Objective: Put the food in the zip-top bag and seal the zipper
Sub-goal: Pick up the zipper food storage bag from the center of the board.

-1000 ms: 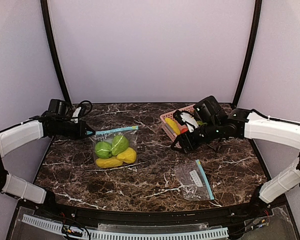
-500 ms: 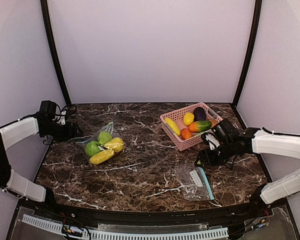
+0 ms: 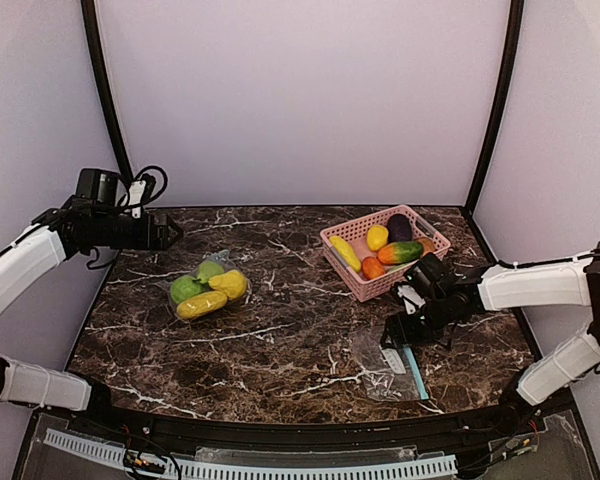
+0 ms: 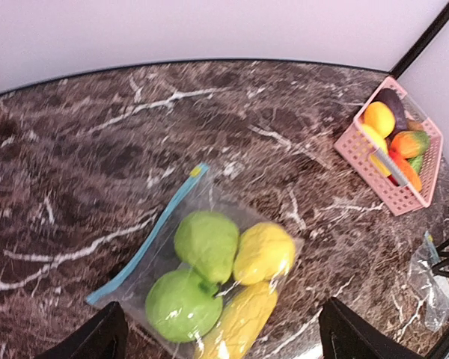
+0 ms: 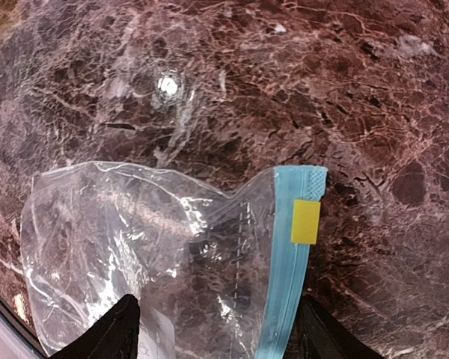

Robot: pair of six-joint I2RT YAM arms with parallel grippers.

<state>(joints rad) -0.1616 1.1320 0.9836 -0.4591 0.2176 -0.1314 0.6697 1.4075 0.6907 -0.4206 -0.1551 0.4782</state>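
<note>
A zip-top bag (image 3: 180,305) (image 4: 146,247) with a blue zipper lies at the left of the table. It holds food: two green fruits (image 4: 206,243) and two yellow ones (image 4: 263,253). My left gripper (image 3: 168,232) (image 4: 224,338) hangs open above and behind this bag, touching nothing. More food (image 3: 400,252), yellow, orange-red, green and dark purple, sits in the pink basket (image 3: 332,240) (image 4: 359,146). My right gripper (image 3: 392,335) (image 5: 221,336) is open just over a second, empty zip-top bag (image 3: 380,368) (image 5: 135,232), its fingers on either side of the blue zipper strip (image 5: 288,277).
The basket stands at the back right, just behind my right arm. Dark marble table (image 3: 290,330) lies between the two bags. Black frame posts rise at both back corners, and white walls close in the sides.
My left gripper opened, let go of the filled bag and lifted away to the back left; the bag now lies flat. My right gripper moved from the basket down to the empty bag.
</note>
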